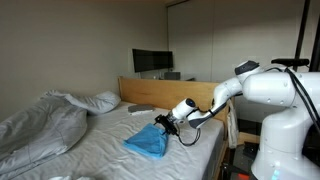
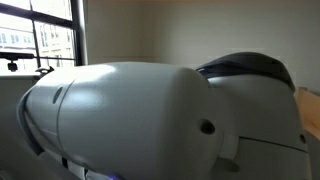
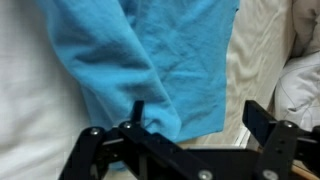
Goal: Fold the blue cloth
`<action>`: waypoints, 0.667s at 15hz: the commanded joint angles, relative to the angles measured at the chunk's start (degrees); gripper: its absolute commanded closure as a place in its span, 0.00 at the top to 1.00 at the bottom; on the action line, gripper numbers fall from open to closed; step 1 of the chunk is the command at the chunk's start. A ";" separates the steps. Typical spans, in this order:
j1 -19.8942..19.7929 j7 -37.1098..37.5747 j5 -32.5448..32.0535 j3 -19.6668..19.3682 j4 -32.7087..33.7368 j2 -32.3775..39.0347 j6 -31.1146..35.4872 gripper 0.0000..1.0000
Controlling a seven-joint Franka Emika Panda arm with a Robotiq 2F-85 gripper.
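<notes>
Hovering over the blue cloth (image 3: 150,60), end effector (image 3: 198,115) has its fingers apart, one finger (image 3: 137,108) above the cloth's edge. Cloth lies bunched on bed (image 1: 110,138), at its 8 o'clock; duvet (image 1: 40,125) beyond, 9 o'clock.

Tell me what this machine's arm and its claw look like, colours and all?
The arm is made of smooth, glossy white rounded shells. Close up in an exterior view, one shell carries a dark grey cap and a small round hole. The arm ends in a black gripper of angular links with two flat fingers. A thin black cable loops under the forearm. No markings are legible.
</notes>
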 commanded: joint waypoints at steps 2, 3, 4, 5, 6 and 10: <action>-3.93 -0.01 1.25 0.05 -8.15 -0.33 -10.67 1.00; -2.22 -0.01 2.24 -1.21 -7.72 -0.30 -12.65 1.00; -0.21 -0.01 3.85 -2.28 -7.10 -1.27 -13.36 1.00; 2.43 -0.11 6.44 -3.65 -5.96 -2.52 -13.43 1.00; 6.09 -3.19 12.79 -5.85 -3.75 -3.26 -12.63 1.00; 13.54 -15.42 30.32 -8.47 1.10 -1.77 -14.24 1.00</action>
